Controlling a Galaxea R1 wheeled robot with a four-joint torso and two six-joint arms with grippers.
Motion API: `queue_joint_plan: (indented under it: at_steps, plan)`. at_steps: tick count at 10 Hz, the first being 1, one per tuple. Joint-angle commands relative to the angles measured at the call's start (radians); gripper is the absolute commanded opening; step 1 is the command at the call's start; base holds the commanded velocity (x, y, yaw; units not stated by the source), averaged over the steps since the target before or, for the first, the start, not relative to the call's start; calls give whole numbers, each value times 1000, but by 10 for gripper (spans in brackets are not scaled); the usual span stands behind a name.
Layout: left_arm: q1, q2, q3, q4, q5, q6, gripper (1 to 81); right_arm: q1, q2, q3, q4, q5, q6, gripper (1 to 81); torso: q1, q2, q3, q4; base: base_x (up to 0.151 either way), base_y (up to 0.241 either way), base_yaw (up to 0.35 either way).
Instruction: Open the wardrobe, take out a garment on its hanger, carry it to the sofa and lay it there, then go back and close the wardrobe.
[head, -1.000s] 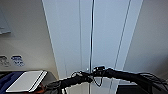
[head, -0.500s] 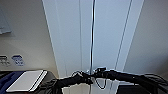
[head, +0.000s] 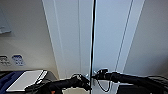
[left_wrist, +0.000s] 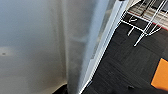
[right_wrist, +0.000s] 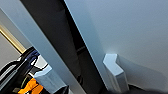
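The white wardrobe (head: 72, 37) stands right in front of me, its two panelled doors parted by a narrow dark slit (head: 93, 37). Both my arms reach in at handle height: the left gripper (head: 86, 81) is at the left door's edge and the right gripper (head: 97, 74) is at the right door's edge. The right wrist view looks along the right door with its small white handle (right_wrist: 115, 72), across the dark gap to the other door's handle (right_wrist: 46, 77). The left door panel (left_wrist: 37, 45) is close up in the left wrist view. The garment and hanger are hidden behind the doors.
Pale walls flank the wardrobe. A white flat object (head: 25, 80) lies on a dark and blue surface at lower left. Beside the wardrobe are dark carpet (left_wrist: 120, 67), white wire chair legs (left_wrist: 140, 27) and an orange floor patch (left_wrist: 161, 75).
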Motion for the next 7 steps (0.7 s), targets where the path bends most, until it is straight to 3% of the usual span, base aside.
queue_joint_plan:
  at_steps: [1,7]
  plan:
    - [-12,-54,425,-137,-188,4,811,94,-21,194,39,52,18,811,0,0,0,0,0,0,0]
    - [120,-284,626,-139,-320,3,811,-5,-251,468,23,137,0,811,1,0,0,0,0,0,0]
